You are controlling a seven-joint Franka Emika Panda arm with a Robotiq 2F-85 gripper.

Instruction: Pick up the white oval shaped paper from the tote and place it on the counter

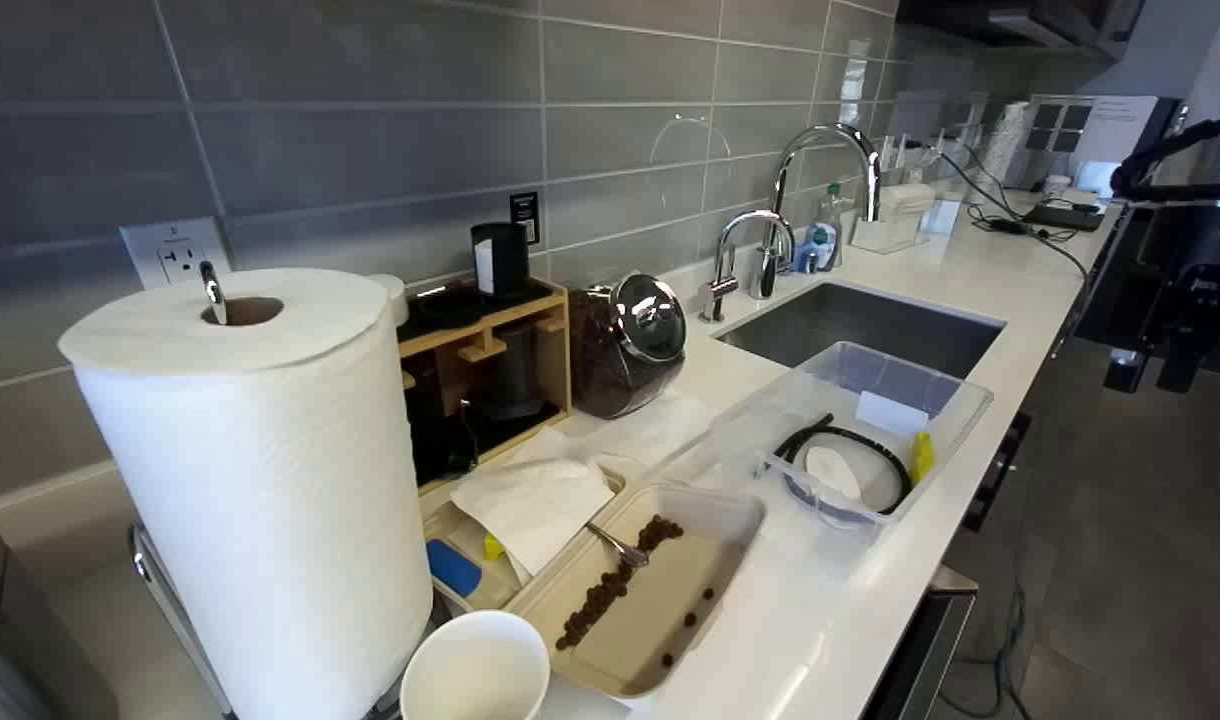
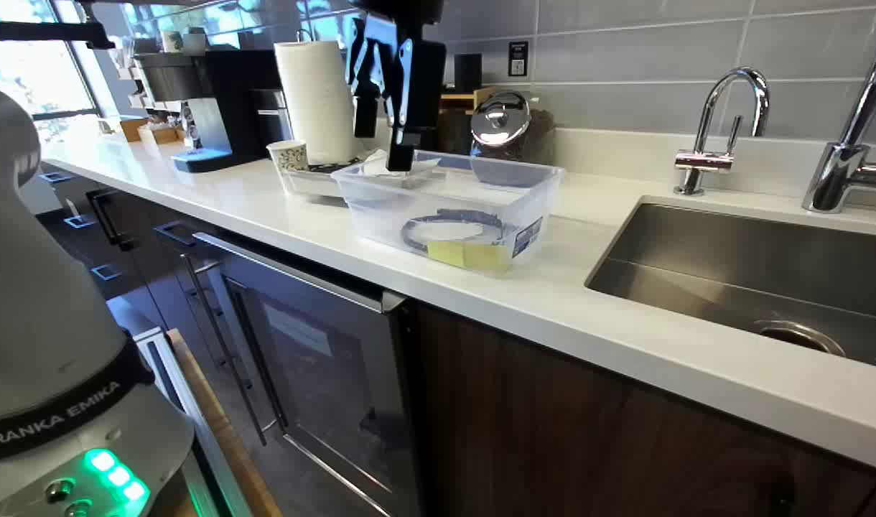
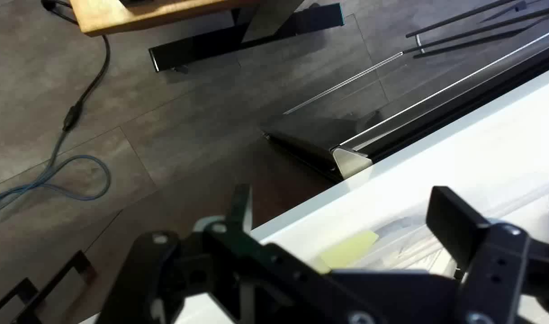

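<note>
The white oval paper [image 1: 831,472] lies flat inside the tote [image 1: 880,375], a clear plastic bin on the white counter [image 1: 830,610]. A black cable loop [image 1: 895,455] surrounds it. In an exterior view, the paper [image 2: 445,231] shows through the wall of the tote [image 2: 370,205]. My gripper [image 2: 383,138] is open and empty, higher than the tote's rim. In an exterior view, the gripper [image 1: 1152,378] appears on the floor side of the counter. In the wrist view, my open fingers [image 3: 342,207] straddle the counter's front edge; I cannot make out the paper there.
A yellow item [image 1: 920,460] is in the tote. The sink [image 1: 850,325] and faucet [image 1: 865,165] are beyond it. A tray with brown bits [image 1: 670,600], paper-towel roll [image 1: 240,450], cup [image 1: 475,665] and glass jar [image 1: 610,370] stand nearby.
</note>
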